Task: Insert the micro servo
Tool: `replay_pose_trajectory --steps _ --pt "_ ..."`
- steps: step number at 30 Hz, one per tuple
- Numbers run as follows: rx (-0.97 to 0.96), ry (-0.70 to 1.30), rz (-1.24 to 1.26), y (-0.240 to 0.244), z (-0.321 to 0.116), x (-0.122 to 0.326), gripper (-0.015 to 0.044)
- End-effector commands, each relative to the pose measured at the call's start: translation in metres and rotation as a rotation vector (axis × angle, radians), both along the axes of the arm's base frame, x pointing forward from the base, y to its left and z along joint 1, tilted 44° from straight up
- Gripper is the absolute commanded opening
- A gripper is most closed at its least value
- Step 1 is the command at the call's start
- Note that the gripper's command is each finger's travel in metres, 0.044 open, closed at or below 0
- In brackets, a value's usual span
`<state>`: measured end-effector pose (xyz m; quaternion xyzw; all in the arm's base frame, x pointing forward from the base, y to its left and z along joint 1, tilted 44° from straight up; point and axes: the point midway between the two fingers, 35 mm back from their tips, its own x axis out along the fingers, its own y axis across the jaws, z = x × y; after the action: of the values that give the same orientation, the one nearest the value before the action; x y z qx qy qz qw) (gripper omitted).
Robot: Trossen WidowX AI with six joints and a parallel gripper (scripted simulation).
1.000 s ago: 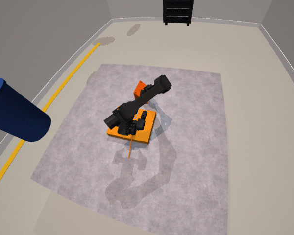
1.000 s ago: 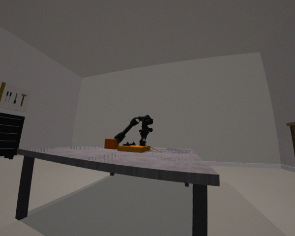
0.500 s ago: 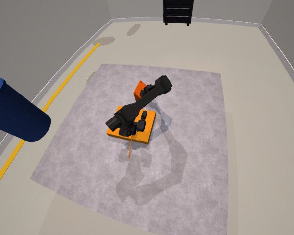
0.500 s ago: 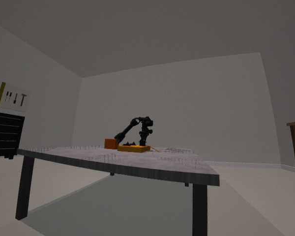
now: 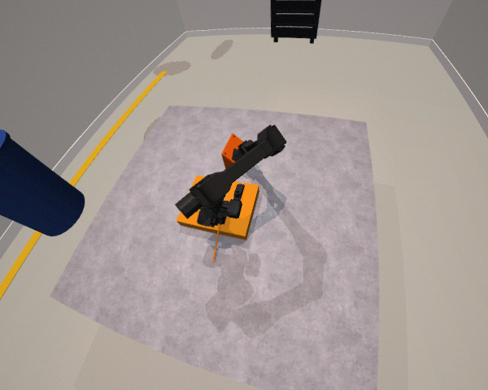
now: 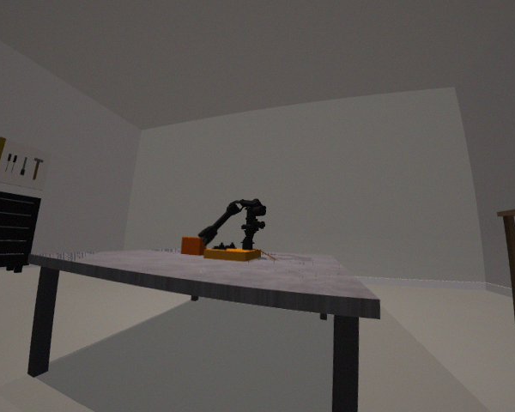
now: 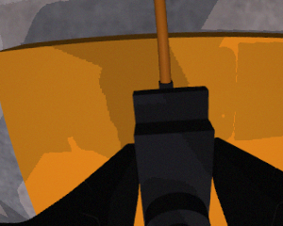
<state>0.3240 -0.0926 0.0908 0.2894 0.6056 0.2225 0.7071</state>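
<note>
The loose servo [image 7: 174, 155] is a black block between the fingers in the wrist view, its round output boss facing the camera at the bottom edge. Its orange cable [image 7: 163, 47] [image 5: 215, 247] [image 6: 269, 255] runs out over the edge of the deck and down toward the table. My gripper [image 7: 174, 150] [image 6: 247, 245] is shut on the servo, one black finger against each side, low over the orange deck [image 7: 57, 94] [image 5: 252, 196] [image 6: 227, 255]. Whether the servo's underside touches the deck cannot be told. The marked pocket is not visible; the arm covers part of the deck in the top view.
A fitted black servo [image 5: 239, 190] stands on the deck beside the gripper. A red-orange box [image 5: 232, 145] [image 6: 190, 245] stands by the arm's base behind the deck. The deck lies on a grey table top [image 5: 151, 293] [image 6: 160, 268]. A blue cylinder [image 5: 29, 188] is at the left of the top view.
</note>
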Motion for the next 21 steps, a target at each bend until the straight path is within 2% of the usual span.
replay_pose_trajectory --steps 1,8,21 --pt "0.002 0.0 -0.003 -0.002 0.003 0.0 0.0" --pt "0.002 0.001 -0.003 -0.016 0.023 -0.009 0.0" --pt "0.002 0.002 -0.003 -0.014 0.024 -0.013 0.0"
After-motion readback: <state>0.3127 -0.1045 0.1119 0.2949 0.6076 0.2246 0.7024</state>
